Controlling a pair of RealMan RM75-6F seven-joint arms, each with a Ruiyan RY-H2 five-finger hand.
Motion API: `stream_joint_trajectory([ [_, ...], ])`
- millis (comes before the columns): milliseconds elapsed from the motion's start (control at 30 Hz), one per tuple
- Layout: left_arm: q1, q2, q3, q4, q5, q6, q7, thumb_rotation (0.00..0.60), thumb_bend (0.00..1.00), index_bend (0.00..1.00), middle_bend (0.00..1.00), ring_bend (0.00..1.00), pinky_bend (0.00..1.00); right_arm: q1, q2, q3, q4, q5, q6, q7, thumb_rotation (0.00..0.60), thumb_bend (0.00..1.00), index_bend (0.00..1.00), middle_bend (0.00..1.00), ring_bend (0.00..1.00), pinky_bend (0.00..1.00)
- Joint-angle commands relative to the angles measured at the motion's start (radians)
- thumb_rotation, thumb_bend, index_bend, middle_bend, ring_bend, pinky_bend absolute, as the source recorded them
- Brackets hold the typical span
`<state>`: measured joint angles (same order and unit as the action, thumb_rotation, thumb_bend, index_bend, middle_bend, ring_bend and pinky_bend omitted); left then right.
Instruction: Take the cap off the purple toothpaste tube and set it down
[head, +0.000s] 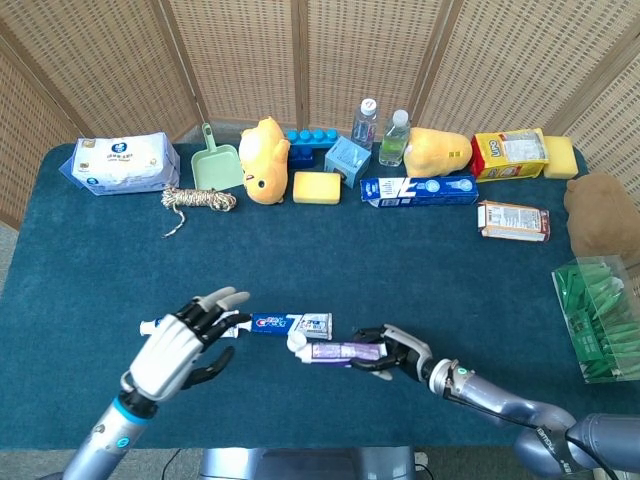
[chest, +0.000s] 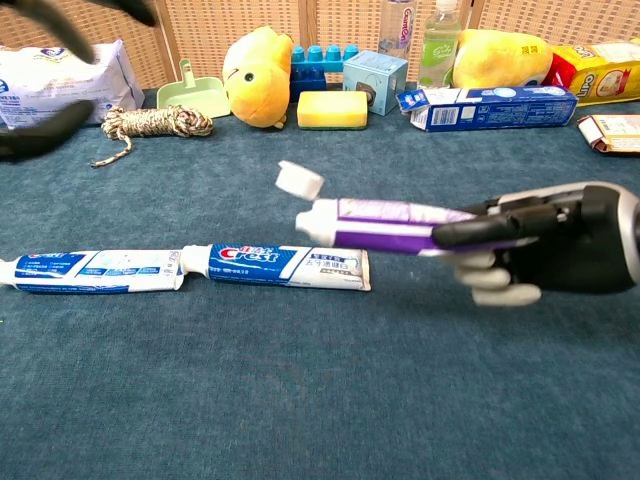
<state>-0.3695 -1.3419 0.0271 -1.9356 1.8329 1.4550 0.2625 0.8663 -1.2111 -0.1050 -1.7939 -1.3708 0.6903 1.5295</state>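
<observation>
My right hand (head: 402, 353) (chest: 560, 250) grips the purple toothpaste tube (head: 340, 351) (chest: 400, 222) by its tail and holds it level above the cloth, nozzle pointing left. At that nozzle end the white cap (head: 297, 341) (chest: 300, 180) stands tipped up and away from the opening; I cannot tell whether it still hangs on the tube. My left hand (head: 180, 345) is off to the left with its fingers spread and nothing in it, well apart from the cap. In the chest view it is only a dark blur at the top left corner.
Two blue toothpaste tubes (head: 290, 323) (chest: 288, 262) lie end to end on the blue cloth between the hands. Along the back stand a wipes pack (head: 120, 163), green dustpan (head: 215, 165), yellow plush (head: 263, 160), rope (head: 200, 198), sponge (head: 317, 187), bottles and a toothpaste box (head: 418, 189). A green bag (head: 598, 318) sits at the right.
</observation>
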Motion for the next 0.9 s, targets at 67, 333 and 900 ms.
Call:
stream_joint_trajectory([
  [67, 0.063, 0.067, 0.049, -0.011, 0.019, 0.063, -0.009, 0.6, 0.4, 0.25, 0.17, 0.15, 0.29, -0.047, 0.006, 0.051, 0.022, 0.144, 0.027, -0.144, 0.6, 0.39, 0.91, 0.8, 0.77, 0.85],
  [333, 0.171, 0.142, 0.101, 0.009, 0.004, 0.164, -0.051, 0.6, 0.39, 0.25, 0.17, 0.14, 0.27, -0.102, -0.027, 0.116, 0.022, 0.428, 0.136, -0.464, 0.6, 0.39, 0.91, 0.8, 0.76, 0.82],
  [900, 0.259, 0.162, 0.096, 0.054, -0.057, 0.201, -0.131, 0.6, 0.4, 0.25, 0.16, 0.14, 0.26, -0.16, -0.221, 0.288, 0.137, 0.628, 0.382, -0.859, 0.6, 0.37, 0.64, 0.51, 0.47, 0.4],
])
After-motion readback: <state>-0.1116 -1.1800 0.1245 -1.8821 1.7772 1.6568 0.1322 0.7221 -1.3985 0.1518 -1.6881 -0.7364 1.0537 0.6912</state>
